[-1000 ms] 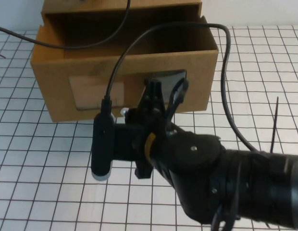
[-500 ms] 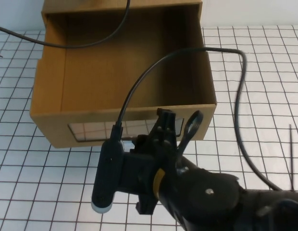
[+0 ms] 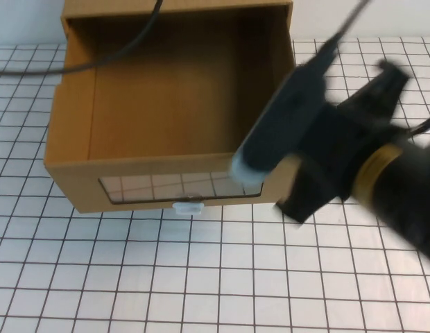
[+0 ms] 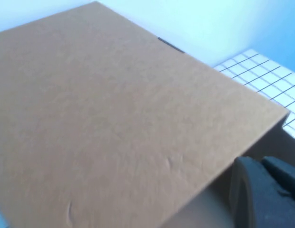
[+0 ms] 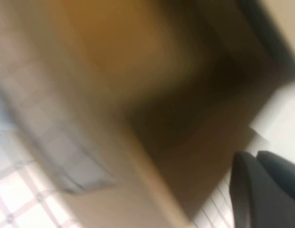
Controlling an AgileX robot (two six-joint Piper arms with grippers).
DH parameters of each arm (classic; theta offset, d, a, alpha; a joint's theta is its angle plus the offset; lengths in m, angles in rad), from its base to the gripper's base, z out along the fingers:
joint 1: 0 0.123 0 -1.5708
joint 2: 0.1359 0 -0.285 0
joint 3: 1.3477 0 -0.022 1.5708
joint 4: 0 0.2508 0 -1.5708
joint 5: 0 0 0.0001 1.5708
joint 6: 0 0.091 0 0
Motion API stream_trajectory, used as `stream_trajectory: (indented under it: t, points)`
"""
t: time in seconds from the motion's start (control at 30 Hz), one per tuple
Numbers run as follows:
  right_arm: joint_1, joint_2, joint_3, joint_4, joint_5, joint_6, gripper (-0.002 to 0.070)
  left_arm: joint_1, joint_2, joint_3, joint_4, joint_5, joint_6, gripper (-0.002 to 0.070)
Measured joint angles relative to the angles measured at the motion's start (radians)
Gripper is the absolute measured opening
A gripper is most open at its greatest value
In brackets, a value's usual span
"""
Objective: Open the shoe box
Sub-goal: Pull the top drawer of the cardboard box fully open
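The shoe box [image 3: 75,182], plain brown cardboard, sits left of centre on the white gridded tabletop [image 3: 132,277]. Its open tray faces up, with a clear window [image 3: 166,186] and a small white tab [image 3: 188,206] in the near wall. The right end effector [image 3: 390,75] hangs right of the box, pointing far, its tips together and holding nothing. The left end effector [image 4: 264,164] is beside the box's smooth lid panel; whether it is apart or together, I cannot tell.

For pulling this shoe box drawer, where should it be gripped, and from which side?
Grip the small white tab low on the drawer's front wall, coming from the robot's side: it seems to jut out toward the robot. The right gripper hangs right of the drawer, jaws shut; the left gripper is by the box top.
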Motion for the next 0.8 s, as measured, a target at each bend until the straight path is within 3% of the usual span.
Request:
stream_trajectory:
  t: [0.27, 0.53, 0.67, 0.8]
  points:
    - [-0.419, -0.050, -0.058, 0.312, 0.008, -0.064, -0.0010, 0.000, -0.368, 0.517, 0.000, -0.302, 0.064, -0.0002]
    - [-0.839, -0.070, -0.053, 0.963, -0.007, -0.422, -0.0013, 0.000, -0.811, 1.001, -0.011, -0.593, 0.080, -0.0002]
    - [-0.933, -0.151, 0.007, 1.183, -0.096, -0.535, -0.0013, 0.000, -1.019, 1.198, -0.017, -0.657, 0.067, -0.0002]
    - [-0.953, -0.282, 0.149, 1.253, -0.215, -0.558, -0.0013, 0.000, -1.189, 1.368, -0.016, -0.671, 0.053, -0.0002]
